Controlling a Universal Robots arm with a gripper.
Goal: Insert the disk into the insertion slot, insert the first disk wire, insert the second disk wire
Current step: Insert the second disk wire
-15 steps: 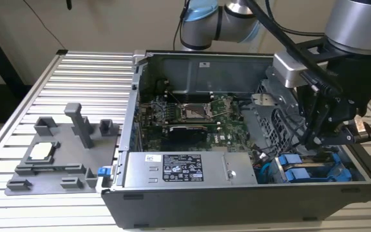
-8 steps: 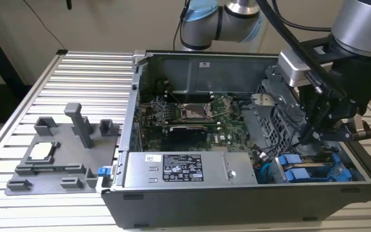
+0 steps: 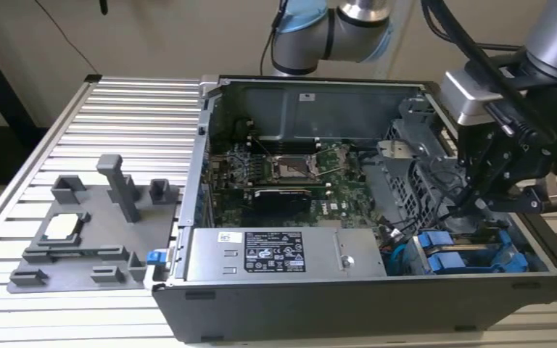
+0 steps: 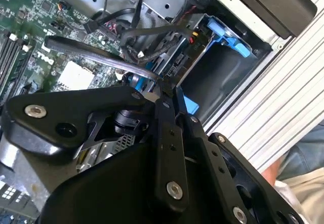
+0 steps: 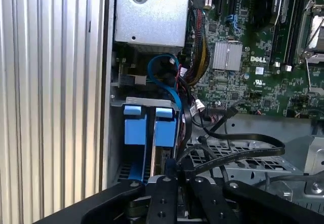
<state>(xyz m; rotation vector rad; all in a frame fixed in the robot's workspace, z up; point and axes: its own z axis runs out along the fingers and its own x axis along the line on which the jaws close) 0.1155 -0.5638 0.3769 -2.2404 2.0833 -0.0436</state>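
Silver ribbed bench (image 3: 95,109) fills the room's floor of view, and on it sits an open computer case (image 3: 356,304). A grey tray (image 3: 85,239) with little posts lies near the bench's edge on the exterior view's left, right beside the case.

Inside the case is a green board (image 3: 278,181). A grey power box (image 3: 278,255) with a sticker sits by the case's front wall.

At the case's front corner, on the exterior view's right, is the slot (image 3: 472,257) in a grey metal cage. Two blue frames stand side by side in there. I think the disk (image 5: 164,133) is one of them, already pushed in, so it sits snug and cannot slide about.

The gripper (image 3: 467,210) hangs low in that same corner, just above the blue frames. In both wrist views its black fingers (image 5: 169,171) look pressed together, and a thin black wire (image 5: 238,153) runs right up to them. I think they pinch that wire, likely so its plug can be pointed at the disk. The tips are partly hidden, so this is a best guess.

A blue wire (image 5: 164,79) curls past the blue frames toward the power box.
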